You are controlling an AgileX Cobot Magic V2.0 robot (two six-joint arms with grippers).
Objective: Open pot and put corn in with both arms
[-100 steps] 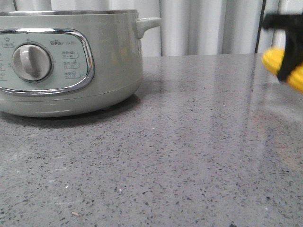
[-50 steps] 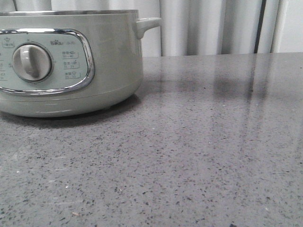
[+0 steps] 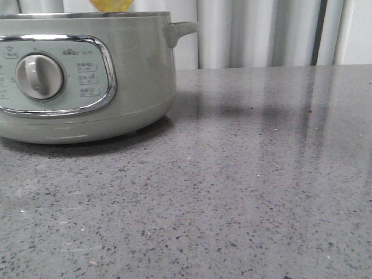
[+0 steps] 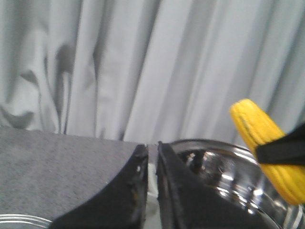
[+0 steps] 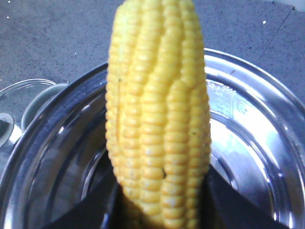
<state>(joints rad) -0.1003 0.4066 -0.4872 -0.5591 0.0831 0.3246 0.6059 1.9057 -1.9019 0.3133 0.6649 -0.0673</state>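
Over the open mouth of the pot (image 5: 248,143) you have the corn (image 5: 159,119), pinched at its lower end by the right pincer (image 5: 162,210), whose dark fingers clamp it from both sides. In the right wrist view the cob's long axis runs straight out from that pincer, free tip pointing away from the fingers, with the shiny inner bowl spread behind it on every side. The left wrist view shows the cob tilted, tip up and a black finger crossing it partway down, hanging above the bowl's rim. In the front view only a yellow scrap shows above the pot's metal edge at the top of frame.

Your right arm is the one that matters: the drop lies directly beneath the cob, so I judge you need only lower and release. The pot looks lidless already; a clear glass lid (image 5: 28,102) seems to lie just beside it.

Your left pincer (image 4: 151,186) is pressed nearly together, holding nothing, near the pot's rim over the grey surface (image 3: 256,174).
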